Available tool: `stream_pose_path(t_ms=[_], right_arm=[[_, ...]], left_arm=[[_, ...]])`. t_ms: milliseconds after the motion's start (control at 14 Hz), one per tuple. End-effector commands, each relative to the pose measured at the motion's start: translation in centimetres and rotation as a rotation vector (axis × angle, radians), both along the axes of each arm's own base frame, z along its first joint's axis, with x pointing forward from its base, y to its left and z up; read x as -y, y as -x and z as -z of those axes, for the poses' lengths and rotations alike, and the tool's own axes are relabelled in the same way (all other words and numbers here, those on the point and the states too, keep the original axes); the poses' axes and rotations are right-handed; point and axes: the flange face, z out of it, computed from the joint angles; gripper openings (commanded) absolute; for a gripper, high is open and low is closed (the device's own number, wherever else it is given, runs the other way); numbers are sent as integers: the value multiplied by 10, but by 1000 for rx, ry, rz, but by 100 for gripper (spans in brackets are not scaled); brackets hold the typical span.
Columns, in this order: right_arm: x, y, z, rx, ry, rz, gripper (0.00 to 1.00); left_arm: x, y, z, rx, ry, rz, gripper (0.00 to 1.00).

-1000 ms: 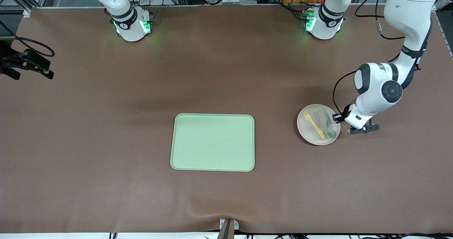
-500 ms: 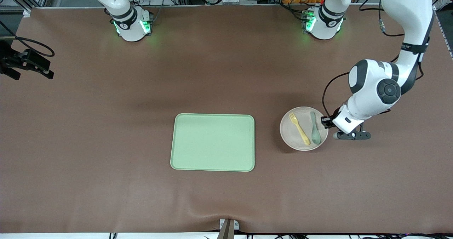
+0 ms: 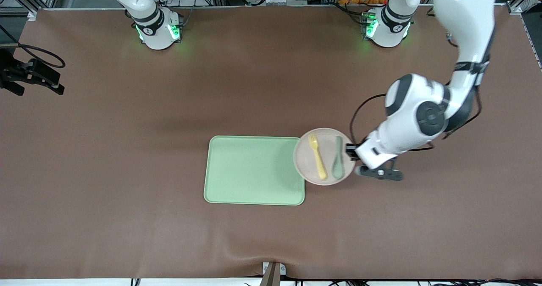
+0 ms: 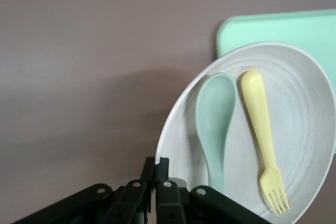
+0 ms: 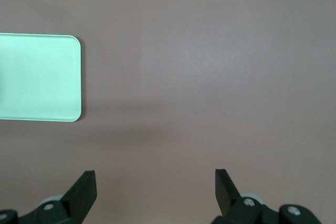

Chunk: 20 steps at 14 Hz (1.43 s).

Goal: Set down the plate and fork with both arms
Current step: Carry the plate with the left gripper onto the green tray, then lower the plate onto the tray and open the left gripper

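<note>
The pale plate (image 3: pixel 305 159) is held by its rim in my left gripper (image 3: pixel 350 150), which is shut on it. The plate's edge reaches over the end of the light-green tray (image 3: pixel 254 170) toward the left arm's end of the table. The yellow fork (image 3: pixel 316 155) and a muted green spoon (image 3: pixel 338 163) lie side by side on the plate. The left wrist view shows the gripper (image 4: pixel 161 169) pinching the rim of the plate (image 4: pixel 304 103), with the fork (image 4: pixel 262 140), the spoon (image 4: pixel 216 124) and the tray's corner (image 4: pixel 273 30). My right gripper (image 5: pixel 155 182) is open and empty over bare table; the right arm waits.
The tray (image 5: pixel 39 77) also shows in the right wrist view. My black right gripper hangs at the right arm's end of the table. A small bracket (image 3: pixel 273 271) sits at the table's front edge. The brown mat (image 3: pixel 127 129) covers the table.
My left arm has carried the plate, with fork and spoon on it, from the left arm's end of the table toward the tray. The plate now overlaps the tray's edge.
</note>
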Motion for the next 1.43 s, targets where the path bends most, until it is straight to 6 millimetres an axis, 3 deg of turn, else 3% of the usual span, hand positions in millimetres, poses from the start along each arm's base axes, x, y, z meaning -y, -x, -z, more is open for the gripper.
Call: stream_pose_path(t_ms=[0,214,500,714,1357], right_arm=[[2,-1,-2,0,-12,-2,100],[3,-1,-2,-2,-12,-1,100],[3,-2,0,-5,-12,-2,100],[3,-3,1,-5,-12,-2,100],[5,-4,4,-14,-12,1,100]], left_arm=[[58,-16,22,-8,48,21,0],[86,-19,38,38,86,44,0],[110,-16,75,74,120,46,0],[117,-24,90,93,149,31,0],[126,-8,131,17,151,25,0]])
